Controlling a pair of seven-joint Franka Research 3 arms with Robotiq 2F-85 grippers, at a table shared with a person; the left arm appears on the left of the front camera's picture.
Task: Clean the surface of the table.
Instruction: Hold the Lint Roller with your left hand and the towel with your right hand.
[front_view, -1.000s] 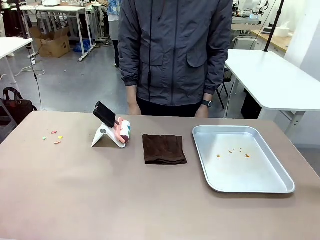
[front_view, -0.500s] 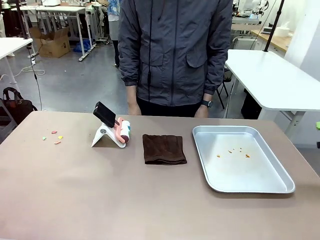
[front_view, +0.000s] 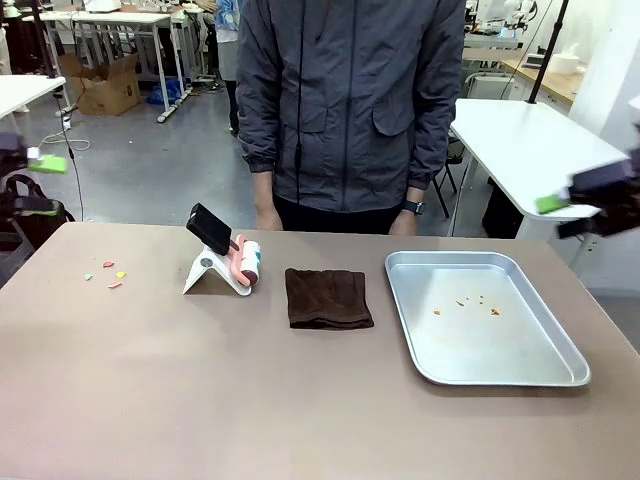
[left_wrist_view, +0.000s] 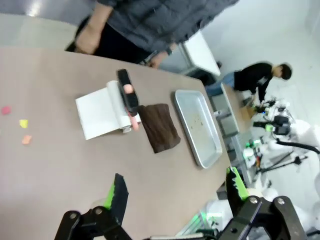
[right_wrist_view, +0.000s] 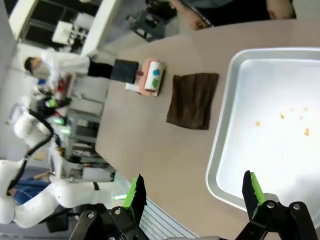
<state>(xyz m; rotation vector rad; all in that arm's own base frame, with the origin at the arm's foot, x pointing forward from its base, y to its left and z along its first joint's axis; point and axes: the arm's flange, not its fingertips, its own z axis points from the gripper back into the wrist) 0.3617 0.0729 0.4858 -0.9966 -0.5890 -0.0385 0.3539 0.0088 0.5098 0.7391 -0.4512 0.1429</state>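
The table (front_view: 200, 400) has a matte brownish top, also seen from above in the left wrist view (left_wrist_view: 60, 165) and the right wrist view (right_wrist_view: 150, 145). Small coloured crumbs (front_view: 108, 272) lie near its far left. My left gripper (front_view: 32, 183) hovers blurred at the left edge, above the table's corner. My right gripper (front_view: 588, 200) hovers blurred beyond the table's right side. In the wrist views the left gripper (left_wrist_view: 176, 189) and the right gripper (right_wrist_view: 194, 192) stand open, high over the table, with nothing between the fingers.
A pink lint roller (front_view: 243, 262) with a black handle rests on a white stand. A dark brown cloth (front_view: 327, 297) lies mid-table. A silver tray (front_view: 500, 350) holding a few crumbs (front_view: 470, 303) sits right. A person (front_view: 350, 100) stands at the far edge.
Both grippers have come into the front view from the sides; one second ago no arm showed there. The objects on the table have not moved.
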